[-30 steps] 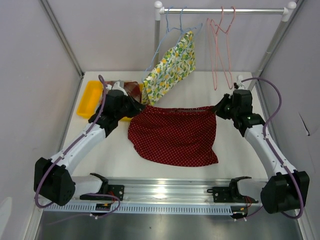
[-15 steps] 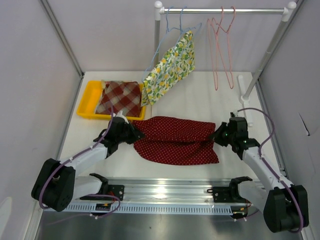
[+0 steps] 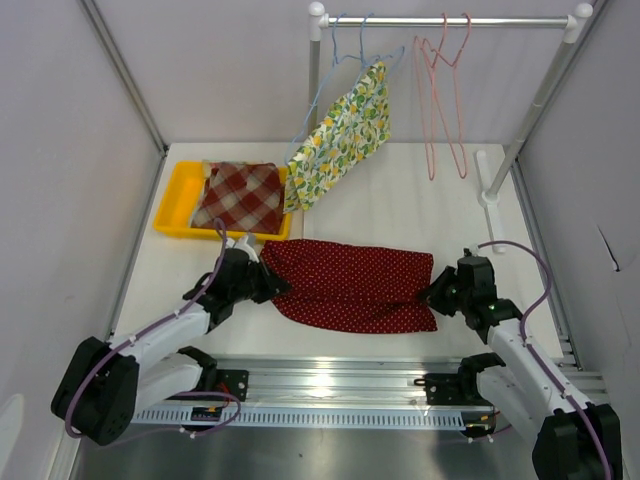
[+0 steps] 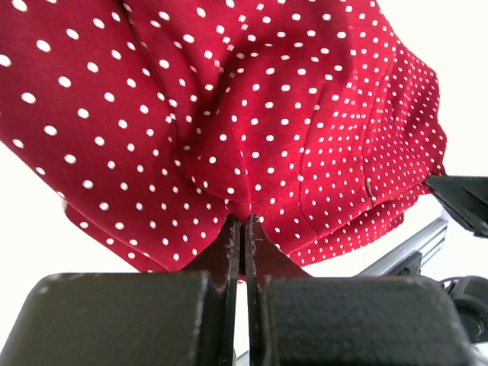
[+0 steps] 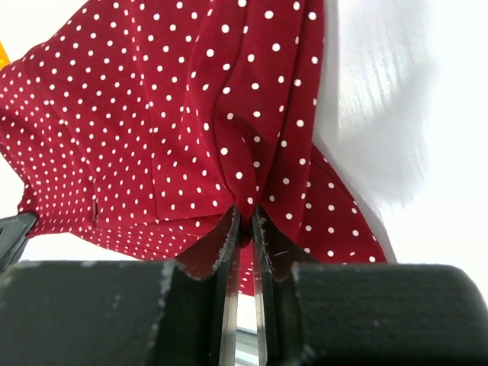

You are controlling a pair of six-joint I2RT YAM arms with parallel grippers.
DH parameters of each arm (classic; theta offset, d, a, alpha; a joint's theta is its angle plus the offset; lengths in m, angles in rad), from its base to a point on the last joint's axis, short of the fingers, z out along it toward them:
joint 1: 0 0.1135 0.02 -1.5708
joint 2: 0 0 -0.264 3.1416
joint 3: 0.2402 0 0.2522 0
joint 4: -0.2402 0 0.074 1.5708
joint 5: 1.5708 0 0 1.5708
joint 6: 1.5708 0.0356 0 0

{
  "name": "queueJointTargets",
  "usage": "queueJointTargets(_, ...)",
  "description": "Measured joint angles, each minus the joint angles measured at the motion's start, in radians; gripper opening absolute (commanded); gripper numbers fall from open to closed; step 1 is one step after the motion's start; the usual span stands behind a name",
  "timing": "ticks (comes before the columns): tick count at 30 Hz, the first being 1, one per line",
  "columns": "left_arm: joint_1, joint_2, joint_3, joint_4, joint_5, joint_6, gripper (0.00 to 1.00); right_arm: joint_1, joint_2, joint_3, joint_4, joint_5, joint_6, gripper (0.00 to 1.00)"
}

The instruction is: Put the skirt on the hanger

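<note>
The red white-dotted skirt lies spread across the table's near half, stretched sideways between both grippers. My left gripper is shut on its left end; the left wrist view shows the tips pressed together on a fold of the skirt. My right gripper pinches the right end; in the right wrist view its jaws stand a sliver apart with the skirt bunched between the tips. Two bare pink hangers hang on the rail at the back.
A blue hanger carries a lemon-print garment at the rail's left end. A yellow tray at the back left holds a red plaid cloth. The rack's white foot lies on the table at the right.
Both arms have drawn back toward the near edge and come down, laying the skirt flat on the table and uncovering the yellow tray. The right jaws have eased slightly.
</note>
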Motion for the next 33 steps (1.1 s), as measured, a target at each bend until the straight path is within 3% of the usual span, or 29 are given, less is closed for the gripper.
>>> queueJointTargets(1,-0.004,-0.010,0.000,-0.010,0.000,0.002,0.01,0.000,0.000,0.000,-0.006,0.002,0.002,0.24)
queueJointTargets(4,-0.017,-0.030,0.000,-0.038,-0.002,0.016,0.02,0.000,-0.010,0.000,-0.027,0.008,0.007,0.35)
queueJointTargets(5,-0.023,-0.031,0.000,-0.047,-0.005,0.018,0.06,0.000,-0.020,0.000,-0.035,0.012,0.009,0.40)
queueJointTargets(6,-0.029,-0.032,0.000,-0.057,-0.008,0.023,0.11,0.000,-0.035,0.000,-0.045,0.016,0.011,0.51)
queueJointTargets(7,-0.037,-0.034,0.000,-0.068,-0.009,0.027,0.21,0.000,-0.047,0.000,-0.052,0.019,0.014,0.56)
queueJointTargets(8,-0.046,-0.040,0.000,-0.081,-0.011,0.034,0.40,0.000,-0.062,0.001,-0.063,0.024,0.014,0.60)
queueJointTargets(11,-0.069,-0.082,0.012,-0.152,-0.031,0.058,0.60,0.000,-0.097,0.020,-0.102,0.032,0.010,0.67)
queueJointTargets(13,-0.075,-0.128,0.051,-0.221,-0.048,0.074,0.64,-0.002,-0.111,0.050,-0.131,0.037,0.009,0.67)
queueJointTargets(24,-0.078,-0.311,0.476,-0.447,-0.132,0.216,0.64,-0.018,-0.111,0.202,-0.183,0.045,-0.013,0.65)
queueJointTargets(33,-0.215,-0.017,1.176,-0.394,-0.184,0.415,0.65,-0.018,-0.090,0.275,-0.202,0.046,-0.050,0.65)
